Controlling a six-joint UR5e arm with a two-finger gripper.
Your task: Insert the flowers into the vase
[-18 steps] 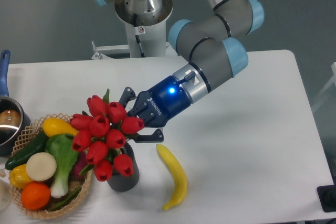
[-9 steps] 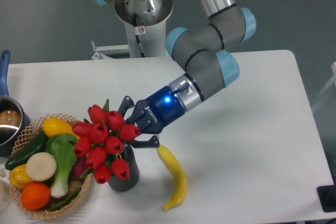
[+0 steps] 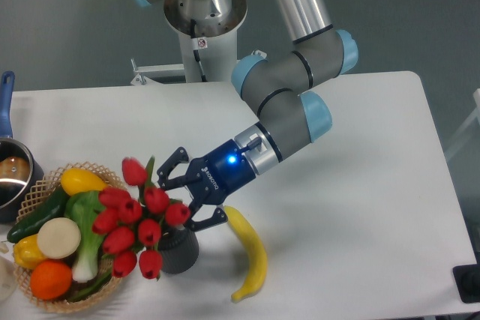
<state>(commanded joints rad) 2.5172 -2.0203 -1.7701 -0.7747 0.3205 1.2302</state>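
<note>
The flowers (image 3: 135, 219), a bunch of red tulips, stand with their stems in the dark grey ribbed vase (image 3: 178, 253) near the table's front left. The heads lean left over the basket. One head at the upper left is blurred. My gripper (image 3: 184, 194) is right behind the bunch, just above the vase mouth. Its fingers (image 3: 169, 167) are spread apart, and the tulip heads sit clear to their left. The stems are hidden behind the heads.
A wicker basket (image 3: 45, 179) of vegetables and fruit stands close to the vase on its left. A yellow banana (image 3: 251, 254) lies just right of the vase. A steel pot with a blue handle (image 3: 9, 174) is at the left edge. The arm's base stands at the back.
The gripper has moved down and left towards the vase. The flowers have sunk lower into the vase and tipped left. The fingers now stand wider apart.
</note>
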